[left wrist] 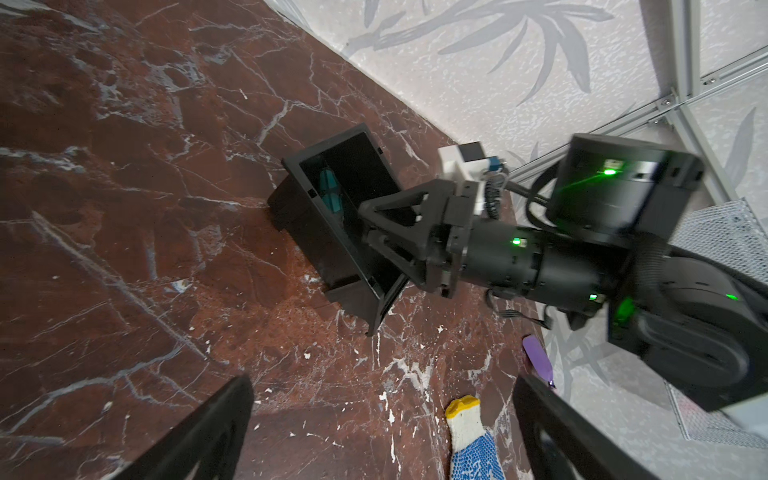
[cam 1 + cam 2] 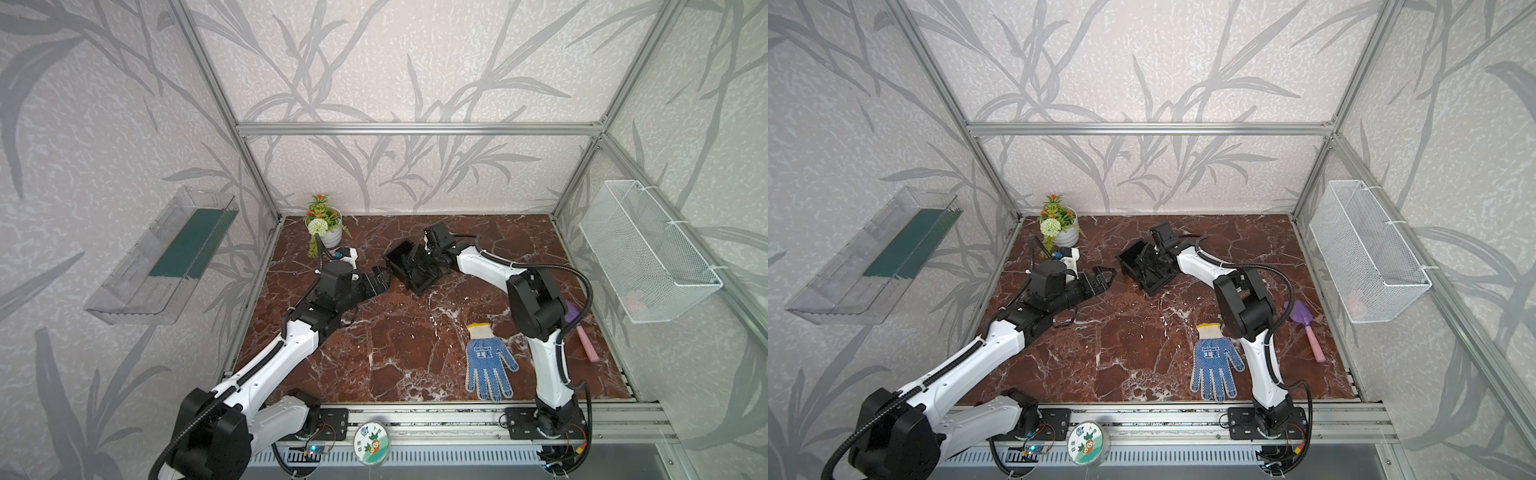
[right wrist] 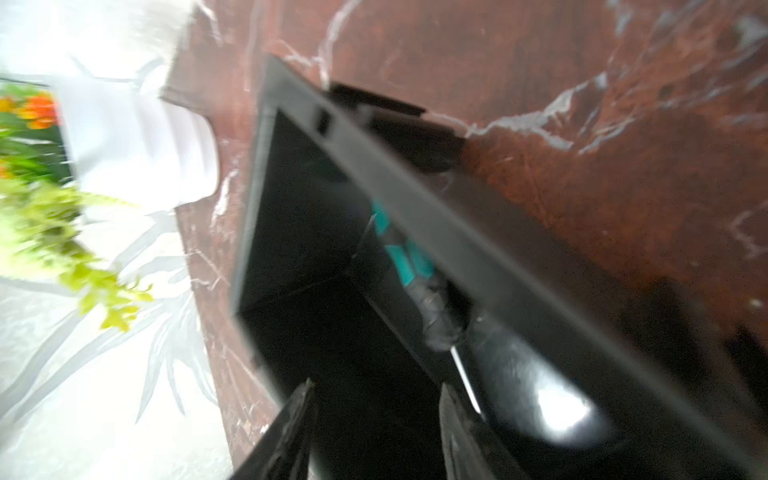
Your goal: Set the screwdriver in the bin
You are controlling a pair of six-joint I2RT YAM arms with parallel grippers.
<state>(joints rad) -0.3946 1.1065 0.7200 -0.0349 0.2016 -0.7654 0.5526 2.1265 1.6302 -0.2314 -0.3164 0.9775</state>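
Teal-green and black in the handle, thin and silver in the shaft, the small screwdriver (image 1: 330, 189) is lying inside the small black plastic open-topped bin (image 1: 328, 143), against one side wall. It is lying just beyond the right gripper (image 3: 376, 384), whose fingers (image 3: 291, 436) are being held partly apart, gripping nothing. The left gripper (image 1: 382, 382) is being held wide near the bin.

The right pincer (image 2: 412, 268) hangs over the bin (image 2: 391, 258).

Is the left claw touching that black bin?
Apart. The left wrist view shows bare marble tabletop between the left gripper and the bin.
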